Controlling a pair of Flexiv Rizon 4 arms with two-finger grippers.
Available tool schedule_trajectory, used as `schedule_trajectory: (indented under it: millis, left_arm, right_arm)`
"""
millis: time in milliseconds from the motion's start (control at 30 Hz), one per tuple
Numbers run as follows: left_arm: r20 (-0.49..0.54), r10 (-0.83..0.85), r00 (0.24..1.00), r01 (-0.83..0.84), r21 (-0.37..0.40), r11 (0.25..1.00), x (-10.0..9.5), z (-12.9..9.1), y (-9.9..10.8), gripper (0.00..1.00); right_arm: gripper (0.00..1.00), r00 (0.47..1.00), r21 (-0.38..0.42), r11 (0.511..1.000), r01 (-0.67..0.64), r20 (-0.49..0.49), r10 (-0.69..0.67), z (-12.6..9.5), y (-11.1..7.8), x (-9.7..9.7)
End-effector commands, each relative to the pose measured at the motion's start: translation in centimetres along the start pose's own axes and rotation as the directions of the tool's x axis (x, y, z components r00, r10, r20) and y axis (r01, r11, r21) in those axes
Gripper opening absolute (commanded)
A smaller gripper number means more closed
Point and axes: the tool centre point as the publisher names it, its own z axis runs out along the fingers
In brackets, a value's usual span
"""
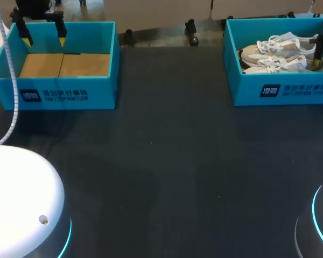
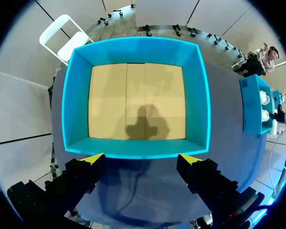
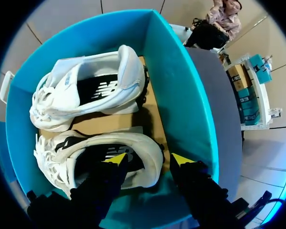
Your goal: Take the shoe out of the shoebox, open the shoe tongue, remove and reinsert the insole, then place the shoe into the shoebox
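Note:
Two white shoes lie side by side in the teal shoebox (image 1: 282,92) at the table's far right, heels toward the right edge. In the right wrist view, my right gripper (image 3: 148,158) is down inside this shoebox (image 3: 181,95). One finger sits in the opening of the nearer shoe (image 3: 52,162) and the other is outside its heel, closing on the heel wall. The second shoe (image 3: 86,86) lies just beyond it. In the head view the right gripper (image 1: 316,52) sits at the heels of the shoes (image 1: 274,56). My left gripper (image 1: 43,36) hangs open over the other box.
A second teal box (image 1: 54,94) stands at the far left, holding only a bare cardboard floor (image 2: 133,100). My left gripper (image 2: 143,160) hovers above its near wall. A white cable (image 1: 11,70) hangs down past that box.

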Motion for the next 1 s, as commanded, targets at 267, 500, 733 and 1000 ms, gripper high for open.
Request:
schedule_trajectory:
  millis: [267, 500, 733, 1000]
  left_arm:
    - [0.001, 0.0, 1.0, 0.0, 0.0, 1.0, 0.0, 0.0, 0.0, 1.0]
    - [0.001, 0.0, 1.0, 0.0, 0.0, 1.0, 0.0, 0.0, 0.0, 1.0]
    - [0.001, 0.0, 1.0, 0.0, 0.0, 1.0, 0.0, 0.0, 0.0, 1.0]
    - [0.001, 0.0, 1.0, 0.0, 0.0, 1.0, 0.0, 0.0, 0.0, 1.0]
  right_arm:
    - [0.65, 1.0, 0.014, 1.0, 0.001, 0.001, -0.001, 2.4, -0.1, -0.2]
    - [0.48, 1.0, 0.027, 0.999, 0.02, 0.015, -0.02, 3.3, 0.1, -0.2]
    - [0.0, 0.999, 0.044, 0.999, 0.018, 0.035, -0.019, 3.8, 0.1, -0.5]
    - [0.0, 0.998, 0.051, 0.999, -0.004, 0.057, 0.001, 2.7, -0.5, -1.8]
